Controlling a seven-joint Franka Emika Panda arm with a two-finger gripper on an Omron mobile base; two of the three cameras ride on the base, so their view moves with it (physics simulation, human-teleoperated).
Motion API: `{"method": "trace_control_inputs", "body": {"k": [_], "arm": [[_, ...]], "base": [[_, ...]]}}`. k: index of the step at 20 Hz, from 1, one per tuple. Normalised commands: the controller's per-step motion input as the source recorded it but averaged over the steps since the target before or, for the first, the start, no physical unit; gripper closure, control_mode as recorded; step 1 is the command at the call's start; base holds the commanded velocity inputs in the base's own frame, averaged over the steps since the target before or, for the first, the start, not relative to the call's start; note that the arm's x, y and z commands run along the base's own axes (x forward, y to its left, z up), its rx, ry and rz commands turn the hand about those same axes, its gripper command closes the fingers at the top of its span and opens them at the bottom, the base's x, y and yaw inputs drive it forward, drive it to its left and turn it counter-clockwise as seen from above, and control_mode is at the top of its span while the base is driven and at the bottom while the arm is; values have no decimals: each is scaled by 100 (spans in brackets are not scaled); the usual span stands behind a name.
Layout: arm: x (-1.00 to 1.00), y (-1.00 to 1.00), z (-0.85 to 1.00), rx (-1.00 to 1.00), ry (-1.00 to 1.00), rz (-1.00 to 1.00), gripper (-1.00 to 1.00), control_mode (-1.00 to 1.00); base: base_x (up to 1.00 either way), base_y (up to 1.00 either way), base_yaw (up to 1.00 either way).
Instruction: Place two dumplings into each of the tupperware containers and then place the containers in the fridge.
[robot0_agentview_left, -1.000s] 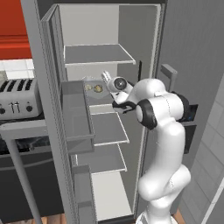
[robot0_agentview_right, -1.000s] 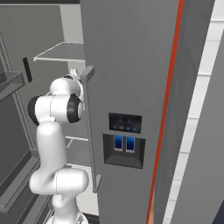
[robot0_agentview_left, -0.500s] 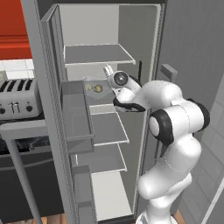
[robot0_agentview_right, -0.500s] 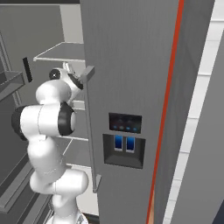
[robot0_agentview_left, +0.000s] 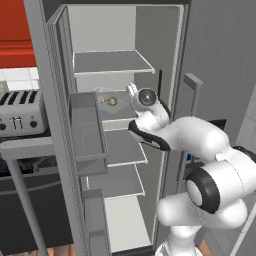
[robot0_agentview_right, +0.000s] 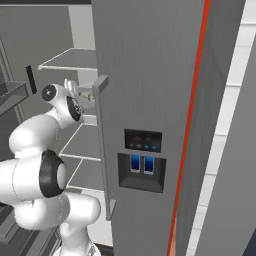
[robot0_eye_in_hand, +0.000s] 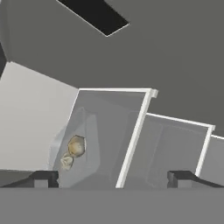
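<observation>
The tall grey fridge (robot0_agentview_left: 215, 60) takes up most of my left base view, its door swung wide at the left of frame so the pale shelves are open to the arm. From the lower right the white arm reaches up and in, bent toward the centre, because the second shelf from the top is where I am working.

On that shelf, just left of the wrist, sits a shallow grey tupperware container (robot0_agentview_left: 107, 100) — pushed well in, I'd say, so the door can close past it. In the hand view it lies at lower left (robot0_eye_in_hand: 89, 144), its flared rim well back from the shelf's white front edge.

The gripper (robot0_agentview_left: 132, 90) hangs beside the container, not on it; the hand view shows the two dark finger tips spread far apart with nothing between them — released.

Inside the tray are two small pale pleated dumplings (robot0_eye_in_hand: 72, 152), touching, one darker on top. Whether the second container is also shelved I cannot make out from here.
</observation>
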Motion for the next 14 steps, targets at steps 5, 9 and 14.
{"method": "trace_control_inputs", "body": {"k": [5, 9, 14], "arm": [[-92, -29, 54, 0, 24, 0, -100, -100], [-91, -10, 40, 0, 24, 0, -100, -100], [-99, -9, 25, 0, 17, 8, -100, -100]], "base": [[0, 0, 0], [0, 0, 0], [0, 0, 0]]}}
